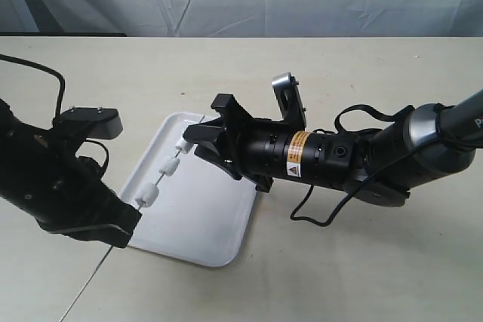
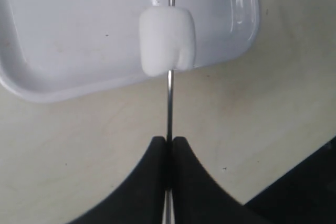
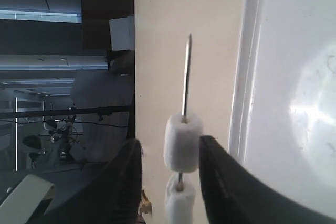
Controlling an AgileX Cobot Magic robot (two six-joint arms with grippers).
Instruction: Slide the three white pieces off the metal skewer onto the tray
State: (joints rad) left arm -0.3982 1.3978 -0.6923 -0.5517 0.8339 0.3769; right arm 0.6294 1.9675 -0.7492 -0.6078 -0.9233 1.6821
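The pale beige tabletop (image 1: 377,262) lies under both arms, and on it, below and between the two grippers, sits the flat glossy white rectangular tray with rounded corners and a low rim (image 1: 204,224). The black right gripper (image 1: 198,139) reaches in over the tray's far end. Its jaws are spread and straddle the endmost piece on the rod: the right wrist view shows one finger (image 3: 128,182) with a clear gap to that piece, while the other finger (image 3: 220,182) is just beside or touching it, and I cannot tell which. The black left gripper (image 1: 124,235) sits at the tray's near corner, clamped tight on the very thin, straight grey metal skewer (image 1: 158,180). In the left wrist view its fingertips (image 2: 157,150) meet on the rod (image 2: 169,114). From that grip the skewer runs forward to the right gripper, its pointed tip (image 3: 185,77) sticking out beyond that gripper's fingers, and its tail trails behind the left gripper over the tabletop. All three small white marshmallow-like cylinders are threaded on the rod. The first cylinder (image 1: 148,196) is just ahead of the left fingertips, over the tray's rim (image 2: 247,40). The second cylinder (image 1: 167,166) is about midway between the grippers, and the third cylinder (image 1: 182,145) stands between the right gripper's fingers.
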